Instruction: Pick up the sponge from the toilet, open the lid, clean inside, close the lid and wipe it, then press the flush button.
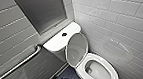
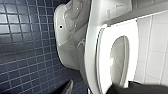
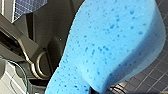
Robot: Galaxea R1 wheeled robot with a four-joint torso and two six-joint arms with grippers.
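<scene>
Head view: the toilet (image 1: 62,40) stands in a tiled corner with its lid (image 1: 76,49) raised against the tank and the bowl open. The button (image 1: 64,34) sits on the tank top.

Left wrist view: the toilet's side is seen over the blue floor (image 2: 22,50). The left gripper is open.

Right wrist view: the right gripper (image 3: 100,90) clasps the sponge (image 3: 110,47) above the floor.

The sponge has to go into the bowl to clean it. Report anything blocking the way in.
Nothing visible blocks it. The lid stands raised by the tank, and the bowl lies open inside the seat ring. The sponge sits close before the right wrist camera.
</scene>
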